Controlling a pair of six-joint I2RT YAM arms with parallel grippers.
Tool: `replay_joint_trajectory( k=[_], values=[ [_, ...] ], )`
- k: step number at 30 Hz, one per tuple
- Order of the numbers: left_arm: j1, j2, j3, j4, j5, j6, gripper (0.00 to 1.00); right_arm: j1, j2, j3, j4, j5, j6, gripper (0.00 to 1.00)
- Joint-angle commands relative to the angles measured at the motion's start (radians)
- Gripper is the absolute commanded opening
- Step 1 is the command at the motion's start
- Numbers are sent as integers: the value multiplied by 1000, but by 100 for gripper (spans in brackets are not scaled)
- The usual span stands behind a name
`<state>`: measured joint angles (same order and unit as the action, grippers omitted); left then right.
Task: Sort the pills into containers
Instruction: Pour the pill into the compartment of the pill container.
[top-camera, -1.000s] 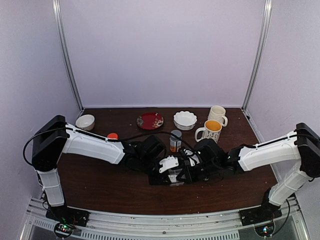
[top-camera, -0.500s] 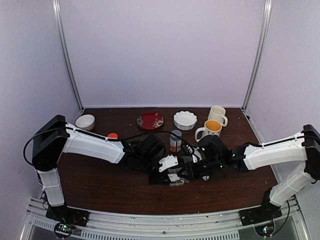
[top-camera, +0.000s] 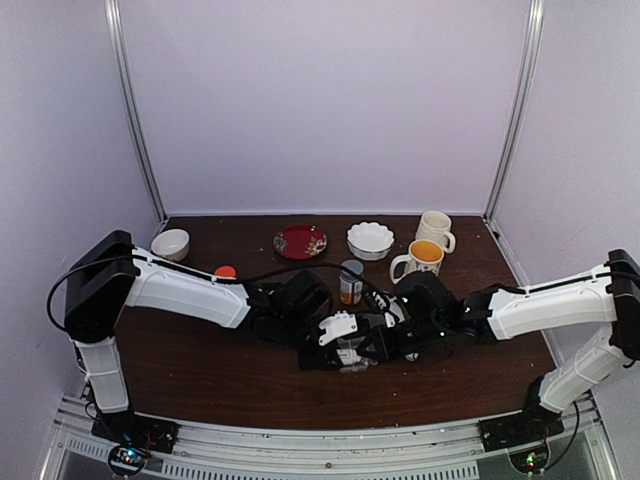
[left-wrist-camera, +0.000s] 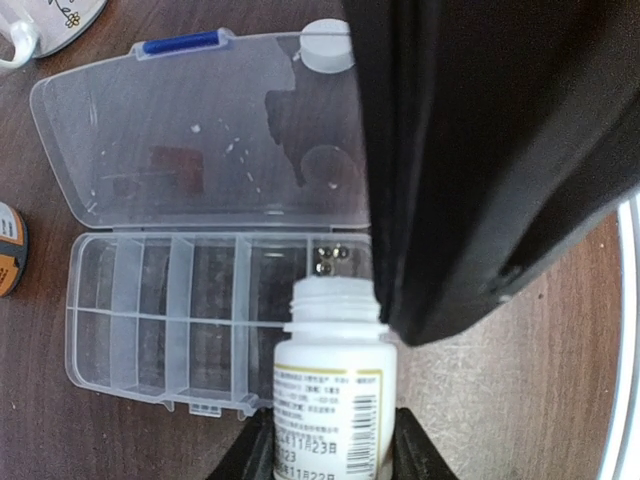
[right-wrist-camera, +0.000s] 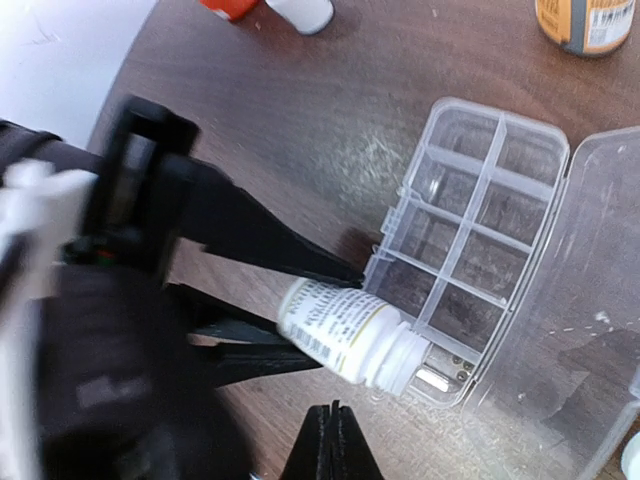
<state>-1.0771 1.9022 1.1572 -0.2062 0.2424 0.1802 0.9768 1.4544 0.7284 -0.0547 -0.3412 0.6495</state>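
Dark wooden table (left-wrist-camera: 490, 400) underneath. Left pincer (left-wrist-camera: 333, 458) is clamped on the small white plastic bottle (left-wrist-camera: 335, 385), its long axis six-to-twelve. Tiny shiny pills (left-wrist-camera: 328, 260) lie at twelve o'clock of its mouth, in a corner compartment (left-wrist-camera: 352, 250) of the clear plastic organizer box (left-wrist-camera: 150, 300). Right pincer (right-wrist-camera: 330, 445) is pinched closed, empty.

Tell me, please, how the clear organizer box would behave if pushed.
Probably light and easily slid: the organizer box is thin, near-empty plastic. Its open lid lies flat, so tipping seems unlikely, though the pills may rattle.
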Motion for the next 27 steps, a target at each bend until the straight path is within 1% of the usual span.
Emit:
replay_joint_trajectory(
  k=[1,3,6,9,11,17,22,24,27],
  values=[
    [-8,21,15,4,12,11,0,-4,-80,-3,52,36,-12,0],
    [-10,21,15,5,11,10,0,-3,-54,1,52,24,-13,0],
    [-10,21,14,4,11,9,0,-1,30,11,83,-10,-2,0],
    [-10,20,15,3,10,11,0,13,88,40,42,-11,-12,0],
    [-10,21,15,2,9,11,0,19,99,53,9,7,-20,0],
    [-10,21,16,2,10,12,0,13,14,37,20,44,-19,0],
    [-11,21,19,-2,11,12,0,2,-65,-2,65,59,-7,0],
    [-12,21,20,-5,16,14,0,-1,-64,-9,89,57,-2,0],
    [-14,20,22,-8,18,17,0,-1,-7,9,87,33,1,0]
  ],
)
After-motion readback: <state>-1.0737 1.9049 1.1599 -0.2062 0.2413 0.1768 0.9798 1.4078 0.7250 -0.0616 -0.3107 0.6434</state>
